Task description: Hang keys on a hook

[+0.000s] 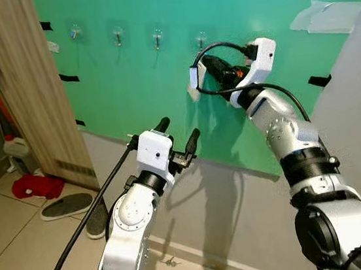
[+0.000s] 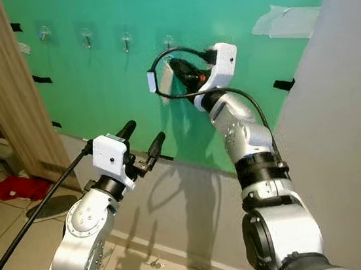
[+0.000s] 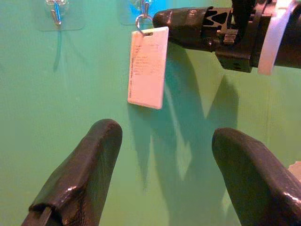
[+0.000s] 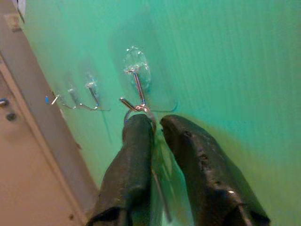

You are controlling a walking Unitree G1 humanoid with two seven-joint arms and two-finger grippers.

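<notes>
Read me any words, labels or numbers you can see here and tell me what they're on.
Nothing can be read.
White key card, hanging by its ring on a hook next to the right gripper: rows of small print, too blurred to read.
Green wall: no text.

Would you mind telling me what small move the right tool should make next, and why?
Probably open further and back straight off the wall. The ring already sits on the hook, with the white tag hanging beneath it, while the right tool is slightly open at the ring. The left tool waits open below, clear of it.
</notes>
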